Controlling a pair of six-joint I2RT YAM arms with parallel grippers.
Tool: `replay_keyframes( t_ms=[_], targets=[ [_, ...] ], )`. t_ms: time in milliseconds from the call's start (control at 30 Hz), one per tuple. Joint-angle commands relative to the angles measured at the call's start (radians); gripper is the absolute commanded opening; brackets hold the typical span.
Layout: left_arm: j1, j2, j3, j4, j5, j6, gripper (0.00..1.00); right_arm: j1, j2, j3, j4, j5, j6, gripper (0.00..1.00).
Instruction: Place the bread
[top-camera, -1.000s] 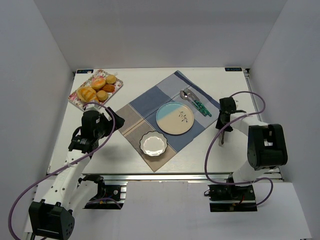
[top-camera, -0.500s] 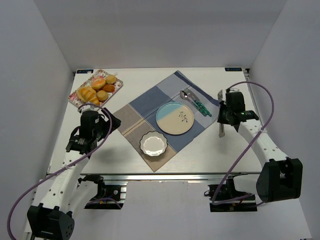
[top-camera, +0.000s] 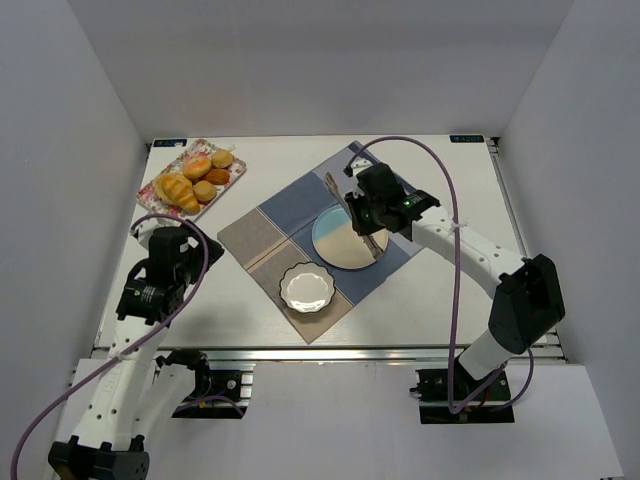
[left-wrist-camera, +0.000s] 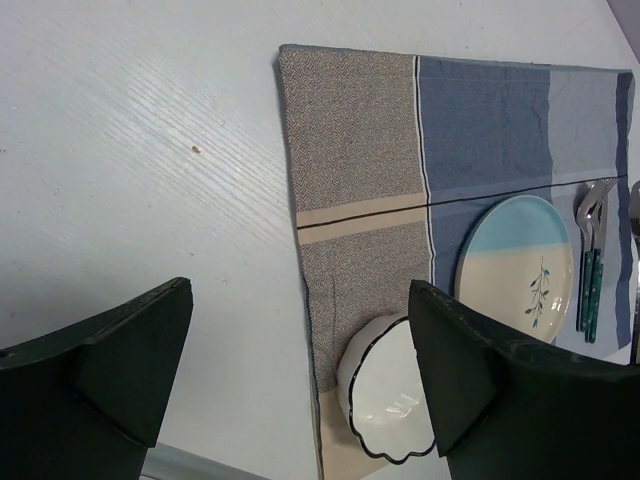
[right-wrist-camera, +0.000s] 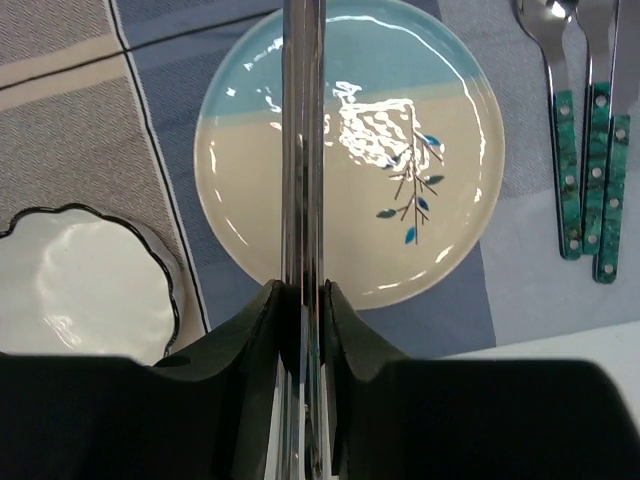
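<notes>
right hand (right-wrist-camera: 303, 300) clamps slim shiny steel tongs (right-wrist-camera: 303, 150) over the glossy round plate (right-wrist-camera: 450, 210); left hand (left-wrist-camera: 298, 310) gapes apart.

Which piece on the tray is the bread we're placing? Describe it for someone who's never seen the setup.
Look at the far-left corner of the table, where a floral tray holds several baked pieces. The bread lies at the tray's near-left end. It is the only elongated, ridged, golden roll; its neighbours are small round buns.
</notes>
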Motion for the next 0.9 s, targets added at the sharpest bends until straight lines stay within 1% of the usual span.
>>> replay_keyframes(
  t_ms=[0,67,133,167,233,267,333,367,400,433,467,500,533,567,600,633,700,767,800,867],
  targets=[
    [-0.002,-0.014,0.011,-0.019,-0.014,-0.01,0.98,-0.016,-0.01,0.009,-0.002,-0.017,-0.017,0.26],
    [0.0,-0.014,0.023,-0.016,0.004,-0.004,0.98,-0.002,0.008,0.041,0.024,-0.104,-0.038,0.3],
    [0.0,-0.017,0.046,-0.044,-0.01,-0.006,0.98,0.041,0.072,0.097,0.013,-0.1,-0.046,0.31],
    [0.0,-0.019,0.053,-0.071,-0.029,-0.007,0.98,0.055,0.13,0.171,-0.008,-0.085,-0.049,0.31],
    [-0.002,-0.031,0.07,-0.097,-0.046,-0.009,0.98,0.105,0.201,0.254,-0.036,-0.079,-0.051,0.32],
    [-0.002,-0.035,0.077,-0.122,-0.057,-0.009,0.98,0.119,0.276,0.344,-0.059,-0.082,-0.046,0.32],
    [-0.001,-0.048,0.087,-0.145,-0.069,-0.013,0.98,0.168,0.359,0.45,-0.088,-0.088,-0.041,0.34],
    [-0.002,-0.058,0.09,-0.163,-0.08,-0.015,0.98,0.18,0.44,0.504,-0.111,-0.083,-0.028,0.34],
    [0.0,-0.064,0.096,-0.173,-0.086,-0.016,0.98,0.205,0.477,0.607,-0.117,-0.083,-0.023,0.35],
    [-0.001,-0.071,0.098,-0.18,-0.089,-0.018,0.98,0.217,0.516,0.66,-0.121,-0.08,-0.012,0.38],
    [0.0,-0.081,0.106,-0.19,-0.089,-0.016,0.98,0.226,0.584,0.711,-0.125,-0.071,0.012,0.38],
    [0.0,-0.088,0.109,-0.196,-0.097,-0.016,0.98,0.242,0.615,0.804,-0.124,-0.072,0.02,0.39],
    [-0.001,-0.091,0.11,-0.199,-0.099,-0.015,0.98,0.249,0.644,0.847,-0.121,-0.071,0.032,0.41],
    [0.0,-0.097,0.115,-0.206,-0.099,-0.015,0.98,0.256,0.692,0.881,-0.116,-0.057,0.049,0.42],
    [-0.001,-0.097,0.118,-0.21,-0.1,-0.015,0.98,0.269,0.706,0.904,-0.079,-0.052,0.054,0.44],
    [0.0,-0.1,0.12,-0.213,-0.1,-0.013,0.98,0.277,0.718,0.912,-0.05,-0.045,0.061,0.48],
    [-0.001,-0.101,0.123,-0.217,-0.1,-0.012,0.98,0.294,0.734,0.905,0.032,-0.049,0.074,0.51],
    [-0.002,-0.103,0.123,-0.219,-0.097,-0.009,0.98,0.303,0.746,0.898,0.071,-0.037,0.08,0.49],
    [-0.002,-0.103,0.118,-0.219,-0.096,-0.009,0.98,0.308,0.749,0.898,0.088,-0.036,0.094,0.44],
    [-0.001,-0.104,0.115,-0.217,-0.089,-0.006,0.98,0.311,0.757,0.9,0.108,-0.036,0.11,0.42]
  ],
)
